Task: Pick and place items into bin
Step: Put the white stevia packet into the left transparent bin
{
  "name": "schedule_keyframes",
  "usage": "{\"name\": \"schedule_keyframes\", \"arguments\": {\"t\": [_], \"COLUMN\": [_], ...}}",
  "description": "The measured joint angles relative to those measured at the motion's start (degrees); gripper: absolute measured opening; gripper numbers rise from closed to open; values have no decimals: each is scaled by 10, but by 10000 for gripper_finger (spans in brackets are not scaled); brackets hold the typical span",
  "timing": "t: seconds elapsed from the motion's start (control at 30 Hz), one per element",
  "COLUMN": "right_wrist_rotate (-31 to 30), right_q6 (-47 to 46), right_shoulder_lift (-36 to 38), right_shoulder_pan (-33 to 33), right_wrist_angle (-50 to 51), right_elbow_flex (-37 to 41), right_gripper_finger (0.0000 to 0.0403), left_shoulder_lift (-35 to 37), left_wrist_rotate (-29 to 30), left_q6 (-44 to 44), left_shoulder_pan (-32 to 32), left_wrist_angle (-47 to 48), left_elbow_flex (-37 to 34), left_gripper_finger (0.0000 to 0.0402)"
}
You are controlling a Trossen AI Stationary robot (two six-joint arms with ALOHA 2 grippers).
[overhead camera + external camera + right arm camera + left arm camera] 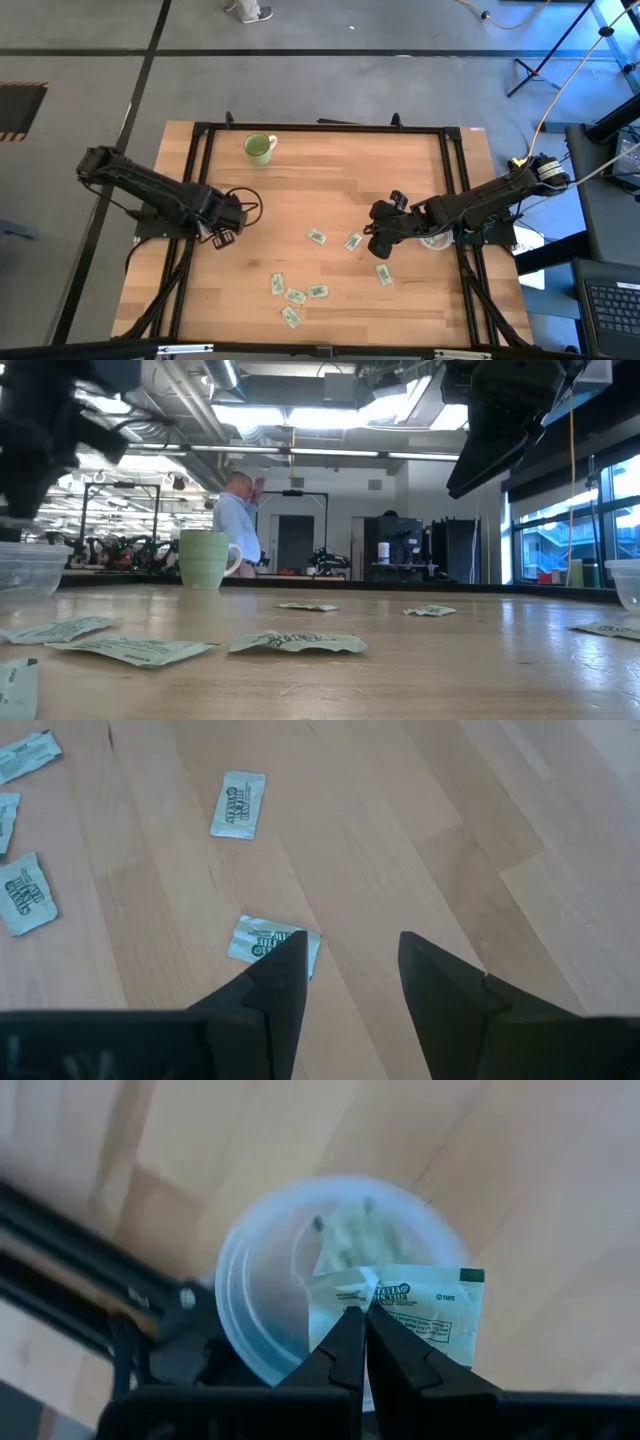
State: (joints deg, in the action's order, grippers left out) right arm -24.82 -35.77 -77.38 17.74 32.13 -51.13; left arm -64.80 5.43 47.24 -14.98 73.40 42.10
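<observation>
My left gripper point(222, 238) is near the table's left edge, shut on one light green and white packet point(420, 1315). It is above a clear round bin point(235, 1280), which shows at the left in the low view point(28, 568). My right gripper point(350, 955) is open over the table's right middle point(380, 238). It stands well above the wood with a packet point(262, 940) lying flat below it, untouched. Several more packets lie flat on the table point(317, 237) point(295, 296) point(384, 274). My left gripper pinches the packet between its two shut fingertips, at one edge near a corner point(385, 1305). The fingers point down from above. The packet sticks out sideways from the fingertips, lifted clear, partly over the bin's opening.
A light green mug point(259, 148) stands at the far left of the table. A second clear container point(436, 240) stands at the right edge by the right arm. A black frame point(320, 128) borders the table. A person point(238, 520) stands in the room beyond.
</observation>
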Motion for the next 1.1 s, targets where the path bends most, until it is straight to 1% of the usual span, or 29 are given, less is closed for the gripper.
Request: {"name": "schedule_keyframes", "arguments": {"t": [0.17, 0.33, 0.57, 0.7, 0.87, 0.97, 1.1], "right_wrist_rotate": [9, 13, 102, 105, 106, 105, 105], "right_q6": [0, 0, 2, 2, 15, 35, 67], "right_shoulder_lift": [0, 0, 0, 0, 0, 0, 0], "right_shoulder_pan": [0, 0, 7, 24, 33, 31, 17], "right_wrist_angle": [0, 0, -3, -2, -2, -2, -2], "right_elbow_flex": [0, 0, 0, 0, 0, 0, 0], "right_gripper_finger": [161, 161, 161, 161, 161, 161, 161], "left_shoulder_lift": [13, 13, 13, 13, 13, 13, 13], "left_wrist_rotate": [-8, -3, 4, 14, 5, 4, 4], "left_q6": [30, 30, 31, 32, 32, 38, 45], "left_shoulder_pan": [0, 0, 0, 0, 0, 0, 0], "left_wrist_angle": [-14, -26, -28, -28, -28, -28, -29], "left_elbow_flex": [-45, -51, -51, -51, -51, -51, -51], "left_gripper_finger": [3, 3, 4, 4, 5, 18, 49]}}
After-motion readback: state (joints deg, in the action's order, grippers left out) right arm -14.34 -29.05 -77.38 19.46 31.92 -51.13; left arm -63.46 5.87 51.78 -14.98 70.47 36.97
